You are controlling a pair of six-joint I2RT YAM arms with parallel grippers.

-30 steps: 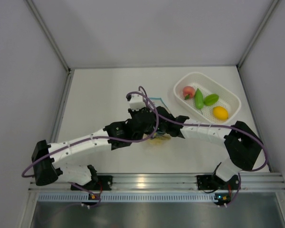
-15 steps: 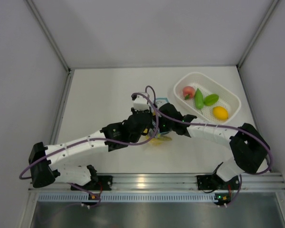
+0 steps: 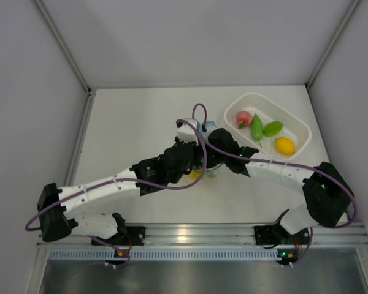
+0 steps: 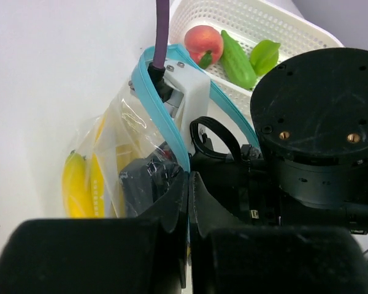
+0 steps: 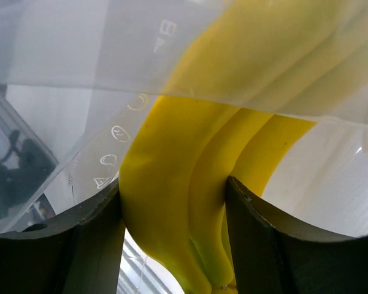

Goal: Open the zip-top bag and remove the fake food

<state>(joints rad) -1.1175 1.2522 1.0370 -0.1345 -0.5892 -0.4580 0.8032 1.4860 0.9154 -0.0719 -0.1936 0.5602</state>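
Observation:
The clear zip-top bag [image 4: 132,138] with a blue zip strip lies at mid table, mostly hidden under both arms in the top view [image 3: 203,173]. My left gripper [image 4: 189,184] is shut on the bag's blue mouth edge. My right gripper [image 5: 175,245] reaches inside the bag and is shut on the yellow banana bunch [image 5: 190,202], which also shows through the plastic in the left wrist view [image 4: 80,184]. A pink peach [image 3: 243,117], two green pieces [image 3: 257,127] and a yellow-orange fruit [image 3: 284,145] lie in the white basket.
The white perforated basket [image 3: 294,119] stands at the back right, close to the right arm's forearm. Grey walls close in the table on three sides. The metal rail [image 3: 196,233] with the arm bases runs along the near edge.
The left gripper has moved a little to the right with the bag. The right gripper has gone up inside the bag around the banana bunch.

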